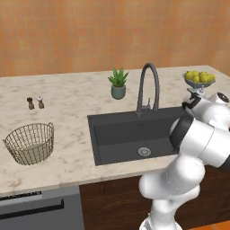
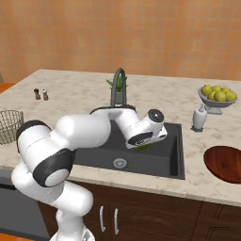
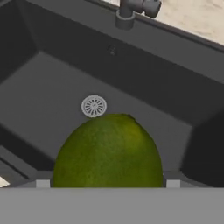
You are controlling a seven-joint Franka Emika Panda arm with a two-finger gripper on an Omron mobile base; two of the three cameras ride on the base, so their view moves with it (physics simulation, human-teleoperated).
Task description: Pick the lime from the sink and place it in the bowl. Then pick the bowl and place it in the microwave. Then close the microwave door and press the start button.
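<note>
The lime (image 3: 107, 153), bright green, bulks large between my two fingertips, just in front of the steel drain (image 3: 93, 106). My gripper (image 3: 107, 183) is shut on the lime, one tip against each side. From the right base view the hand (image 2: 146, 132) hangs tilted over the dark sink (image 2: 175, 157), and a green sliver of the lime (image 2: 144, 147) peeks out under it, above the basin floor. The reddish-brown bowl (image 2: 227, 163) rests on the counter to the right of the sink. The microwave and its door are out of view.
The arched faucet (image 1: 148, 85) and a potted plant (image 1: 118, 84) stand behind the sink (image 1: 130, 134). A grey dish of yellow fruit (image 2: 217, 96) and a white dispenser (image 2: 199, 117) are at the back right. A wire basket (image 1: 30, 143) and two shakers (image 1: 35, 103) sit to the left.
</note>
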